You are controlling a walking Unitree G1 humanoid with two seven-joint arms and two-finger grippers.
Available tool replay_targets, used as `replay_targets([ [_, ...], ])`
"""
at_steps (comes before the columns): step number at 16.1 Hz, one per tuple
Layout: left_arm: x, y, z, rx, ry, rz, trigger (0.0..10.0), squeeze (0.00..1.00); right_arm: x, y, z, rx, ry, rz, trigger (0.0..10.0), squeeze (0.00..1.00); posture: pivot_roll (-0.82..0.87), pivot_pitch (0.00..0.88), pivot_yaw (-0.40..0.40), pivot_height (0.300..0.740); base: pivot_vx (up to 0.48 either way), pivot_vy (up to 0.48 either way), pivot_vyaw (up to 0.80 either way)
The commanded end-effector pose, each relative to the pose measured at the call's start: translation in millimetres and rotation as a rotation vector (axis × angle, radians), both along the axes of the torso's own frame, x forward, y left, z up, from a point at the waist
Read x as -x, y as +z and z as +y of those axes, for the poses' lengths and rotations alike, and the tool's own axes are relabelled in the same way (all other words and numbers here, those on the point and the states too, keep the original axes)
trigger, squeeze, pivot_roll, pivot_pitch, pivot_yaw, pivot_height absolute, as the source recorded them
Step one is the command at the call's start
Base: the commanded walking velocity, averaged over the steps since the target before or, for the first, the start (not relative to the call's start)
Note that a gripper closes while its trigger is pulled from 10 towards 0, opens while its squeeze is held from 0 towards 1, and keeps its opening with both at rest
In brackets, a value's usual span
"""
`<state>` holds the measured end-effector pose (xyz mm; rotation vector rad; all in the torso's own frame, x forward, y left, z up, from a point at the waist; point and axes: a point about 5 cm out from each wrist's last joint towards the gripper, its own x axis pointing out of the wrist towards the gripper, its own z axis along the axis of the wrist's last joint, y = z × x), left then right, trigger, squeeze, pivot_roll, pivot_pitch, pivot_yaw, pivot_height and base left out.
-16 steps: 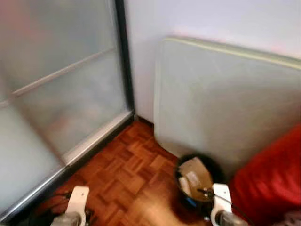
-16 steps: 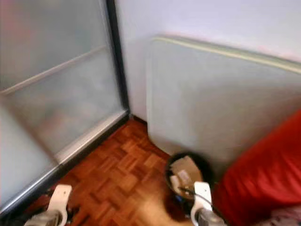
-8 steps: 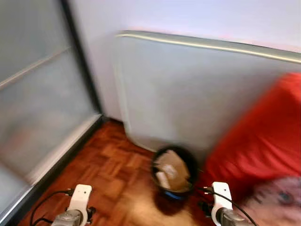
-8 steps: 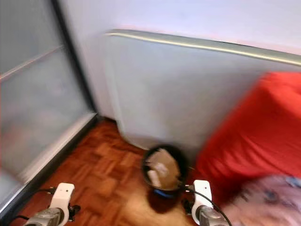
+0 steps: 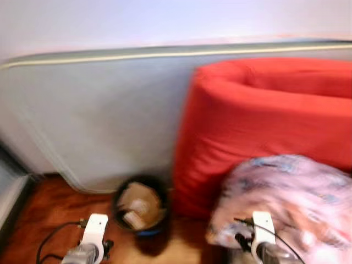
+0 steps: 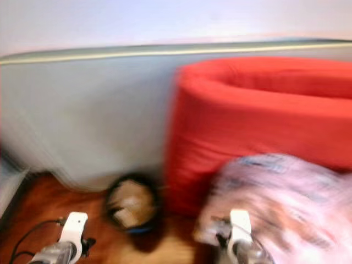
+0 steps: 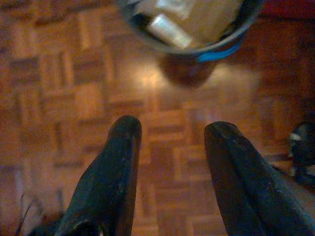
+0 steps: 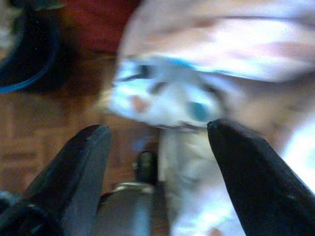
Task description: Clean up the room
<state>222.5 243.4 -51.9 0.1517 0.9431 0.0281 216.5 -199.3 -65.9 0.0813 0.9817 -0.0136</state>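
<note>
Both eye views are smeared by motion. The patterned bedding [image 5: 297,198] runs off the right and bottom edges, its print unreadable. The bin [image 5: 140,206] holds pale scraps too blurred to name; in the left wrist view its rim [image 7: 197,46] is cut by the top edge.

In front of me a small round black bin [image 5: 140,204] stands upright on the wood floor, holding crumpled brown paper and a pale scrap, with a blue band showing low on its wall. It sits at the foot of a pale grey mattress [image 5: 93,115] leaning on edge against the wall, just beside a thick folded red mattress [image 5: 264,118]. A bundle of pale flowered bedding [image 5: 291,195] lies heaped against the red one.
</note>
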Motion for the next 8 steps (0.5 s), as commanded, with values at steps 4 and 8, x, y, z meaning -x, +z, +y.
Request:
replay_targets([
  [4,6.3,-1.8,7.2,-0.01,0.027,0.018,10.0,0.0,1.8,-2.2,7.3,-0.022,-0.007,-0.003,10.0,0.0,-0.03,0.0,0.018,0.74,0.0,0.0,-0.52],
  [8,6.3,-1.9,7.0,-0.014,0.018,0.023,10.0,0.0,1.4,-1.9,7.5,-0.031,-0.016,-0.012,10.0,0.0,-0.03,0.0,0.018,0.74,0.0,0.248,0.0],
])
